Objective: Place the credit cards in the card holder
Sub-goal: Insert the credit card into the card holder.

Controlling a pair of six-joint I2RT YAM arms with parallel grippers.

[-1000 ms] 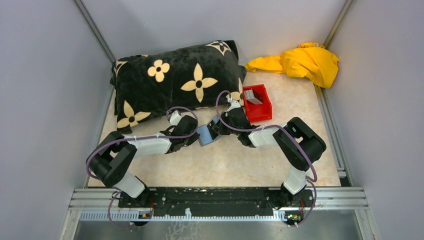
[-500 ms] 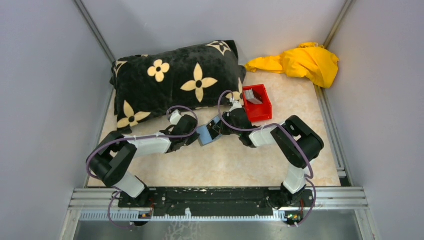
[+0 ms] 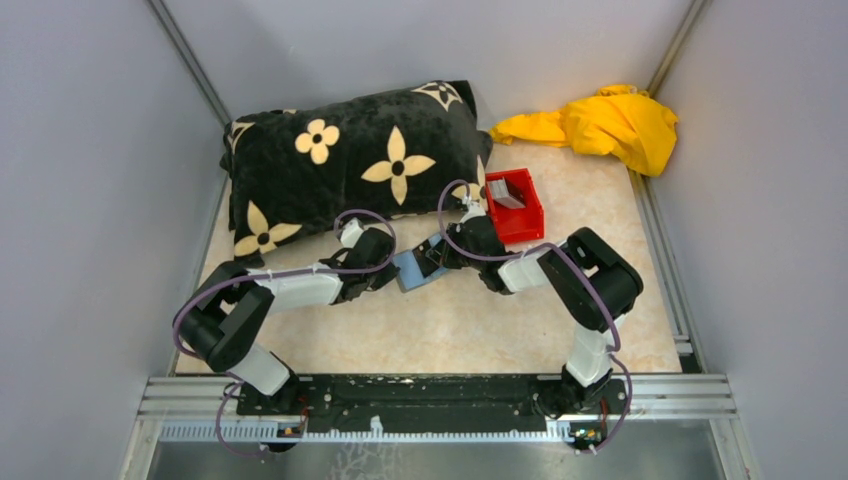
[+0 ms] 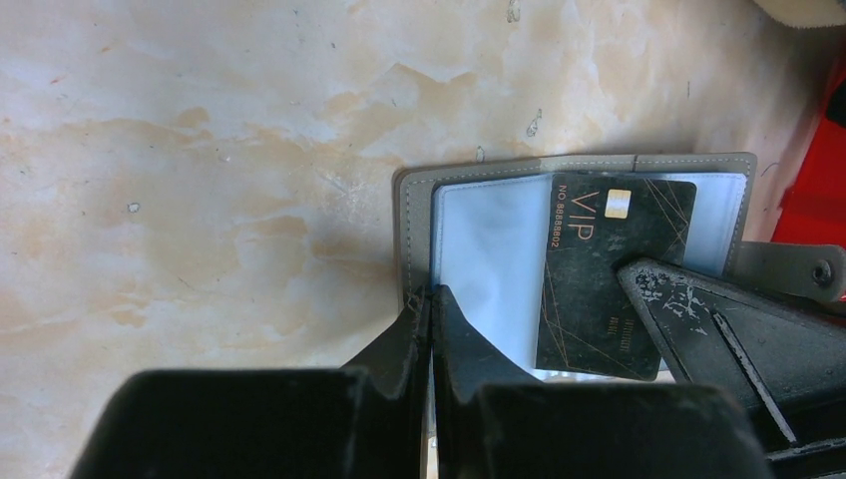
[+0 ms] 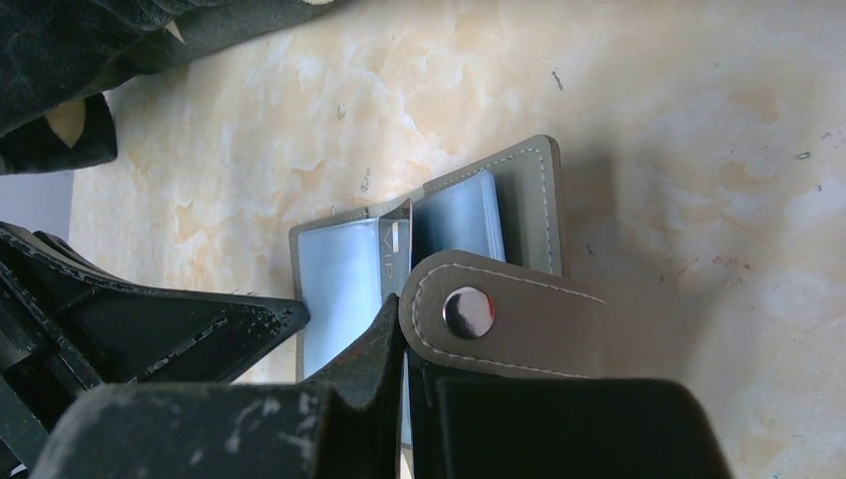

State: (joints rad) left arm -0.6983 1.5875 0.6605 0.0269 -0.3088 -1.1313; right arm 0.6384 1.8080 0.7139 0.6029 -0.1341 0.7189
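The card holder (image 3: 408, 270) lies open on the table between my two grippers, grey outside with pale blue sleeves (image 4: 489, 239). My left gripper (image 4: 431, 299) is shut on its left edge, as the top view (image 3: 393, 272) also shows. My right gripper (image 5: 404, 321) is shut on a dark credit card marked VIP (image 4: 599, 264), held edge-on (image 5: 395, 242) and partly over the holder's right sleeve. The holder's snap strap (image 5: 519, 319) rests over my right finger. More grey credit cards (image 3: 505, 198) sit in the red bin.
The red bin (image 3: 530, 228) stands just behind my right gripper. A black flowered pillow (image 3: 350, 160) fills the back left. A yellow cloth (image 3: 605, 125) lies at the back right. Metal rails and grey walls bound the table.
My right gripper has barely moved. The left gripper and the holder have stayed in place.
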